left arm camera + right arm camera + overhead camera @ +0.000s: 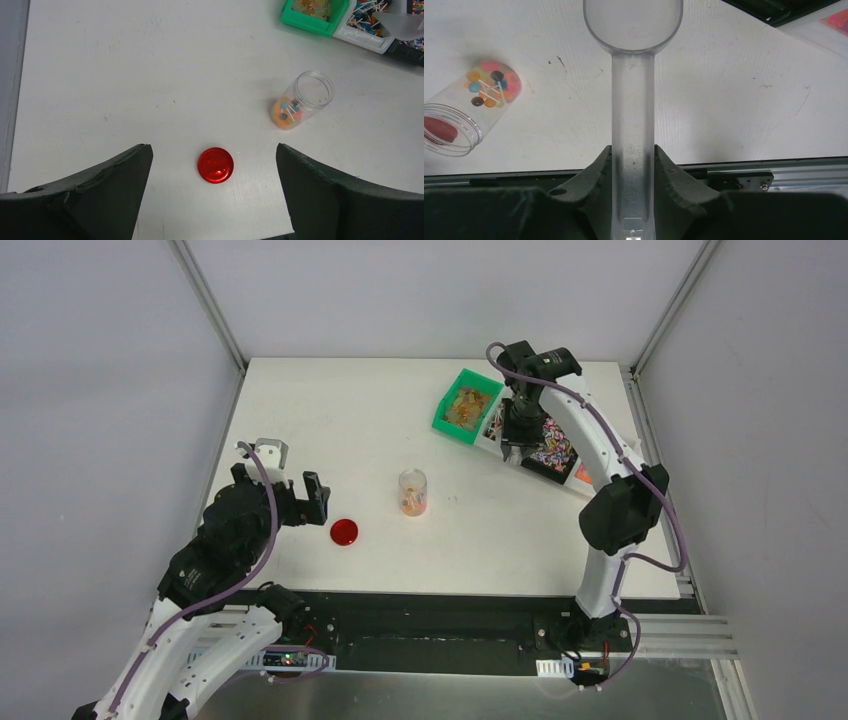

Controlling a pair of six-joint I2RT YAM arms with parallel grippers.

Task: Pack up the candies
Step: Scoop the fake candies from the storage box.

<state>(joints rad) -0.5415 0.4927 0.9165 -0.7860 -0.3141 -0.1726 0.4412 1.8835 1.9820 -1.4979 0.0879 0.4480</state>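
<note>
candies (285, 114): a small heap of orange, pink, blue and dark sweets on thin white sticks, at the bottom of a clear jar (412, 492); more lie loose in the bins at the far right.
jar: upright, mouth open, near the middle of the white table (330, 420).
lid (215, 165): flat, round, red, on the table at 8 o'clock from the jar, apart from it.
green bin (467, 405): at 1 o'clock from the jar, holding amber-brown sweets.
white bin (365, 42): touching the green bin at its 4 o'clock, with stick sweets inside.
black bin (552, 448): next along the same row, full of multicolour wrappers.
scoop (633, 75): clear plastic, handle running straight out of the right gripper (633, 156), hiding the middle of the right wrist view.
right gripper: fingers clamped on the scoop handle from both sides; arm bent at the elbow, wrist hanging over the white and black bins.
left gripper (212, 148): fingers spread wide with nothing between them; arm folded low at the near left, pointing toward 3 o'clock at the lid.
writing: a small embossed mark on the scoop handle near the fingers, too faint to read.
</note>
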